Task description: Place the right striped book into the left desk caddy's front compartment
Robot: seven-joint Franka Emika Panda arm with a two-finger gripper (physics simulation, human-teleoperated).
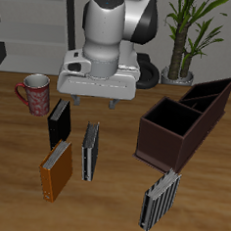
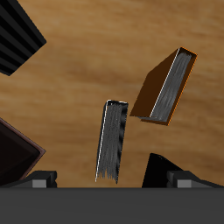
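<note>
Gripper point(image 1: 102, 103) is held open but not yet above the striped book point(image 1: 89, 150); descent should be centred on its spine.

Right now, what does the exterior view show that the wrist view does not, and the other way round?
Only the exterior view shows the red mug, the green potted plant and the whole dark brown desk caddy. The wrist view adds no new thing, only a closer look from between the fingers of the open gripper. Both show the right striped book, the orange book and the wooden table.
</note>
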